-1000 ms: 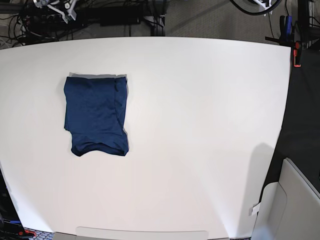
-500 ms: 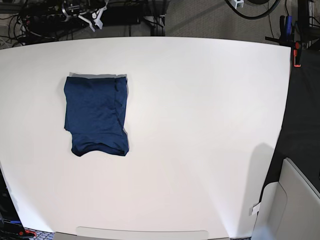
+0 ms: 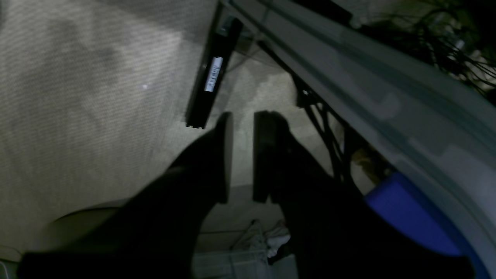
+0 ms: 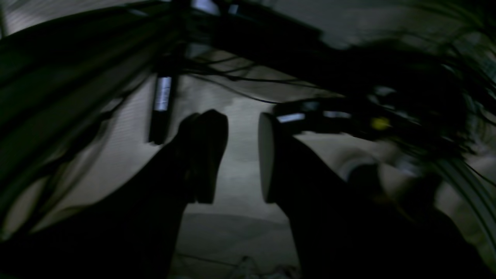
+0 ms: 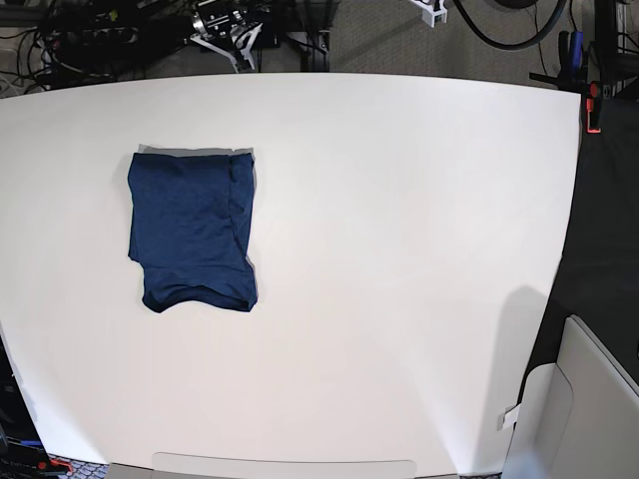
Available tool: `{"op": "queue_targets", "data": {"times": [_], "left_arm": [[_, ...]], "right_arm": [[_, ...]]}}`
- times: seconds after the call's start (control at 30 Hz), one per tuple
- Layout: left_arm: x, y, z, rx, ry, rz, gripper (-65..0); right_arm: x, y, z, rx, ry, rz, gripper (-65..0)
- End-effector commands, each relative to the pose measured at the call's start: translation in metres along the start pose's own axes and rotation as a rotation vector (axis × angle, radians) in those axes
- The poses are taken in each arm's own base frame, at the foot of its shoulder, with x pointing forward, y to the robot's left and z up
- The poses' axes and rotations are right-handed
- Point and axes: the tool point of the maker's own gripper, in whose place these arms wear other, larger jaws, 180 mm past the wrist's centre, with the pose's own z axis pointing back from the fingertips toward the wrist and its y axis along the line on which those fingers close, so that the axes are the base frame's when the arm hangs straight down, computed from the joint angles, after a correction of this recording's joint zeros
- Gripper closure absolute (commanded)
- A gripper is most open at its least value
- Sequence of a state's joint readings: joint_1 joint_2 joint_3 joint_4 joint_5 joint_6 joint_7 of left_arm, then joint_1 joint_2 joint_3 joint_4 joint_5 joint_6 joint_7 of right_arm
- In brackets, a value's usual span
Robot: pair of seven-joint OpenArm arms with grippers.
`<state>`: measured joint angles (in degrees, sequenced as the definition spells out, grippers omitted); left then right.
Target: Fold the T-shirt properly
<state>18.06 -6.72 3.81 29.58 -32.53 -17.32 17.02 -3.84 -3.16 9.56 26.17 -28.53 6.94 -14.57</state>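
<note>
1 dark navy-blue T-shirt of thin knit fabric point(image 5: 192, 230) lies on the wide white surface point(image 5: 399, 249), folded into a compact, roughly rectangular packet toward the left side in the base view. It is the only cloth in view. Its top edge is fairly straight, its lower left corner is cut in a little, and 1 fold line runs down its right part. Nothing touches it.

2 arms belong to the rig, and both are off the surface, beyond its far edge. In the base view the right gripper point(image 5: 236, 30) shows as a white-and-black piece above the far edge at upper left, over a tangle of black cables point(image 5: 90, 35); the left gripper point(image 5: 429, 10) shows only as a small white tip at the top edge of the picture.

The left wrist view shows the left gripper point(image 3: 243, 155) with its 2 dark jaws parallel, a narrow gap between them and nothing in it (the grey carpeted floor point(image 3: 77, 97) shows through). A long black bar with a white label point(image 3: 211, 77) lies on that floor.

The right wrist view is dark and blurred; the right gripper point(image 4: 243, 155) has its 2 jaws apart with a clear gap, holding nothing.
</note>
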Motion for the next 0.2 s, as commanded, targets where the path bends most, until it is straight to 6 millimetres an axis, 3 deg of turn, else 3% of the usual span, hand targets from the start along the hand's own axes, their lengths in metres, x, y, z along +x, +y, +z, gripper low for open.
{"op": "queue_targets", "data": {"times": [0.0,0.17], "left_arm": [[-0.0054,0.0050,0.0020,0.004,0.011,0.001,-7.6],[-0.0016,0.0139,0.0051,0.019,0.010,-0.005,-7.6]], "right_arm": [[0.0052,-0.0032,0.0003,-0.011,-0.011,-0.005,-18.6],[0.0075,-0.0029,0.0004,-0.013,-0.059,-0.007,-18.6]]}}
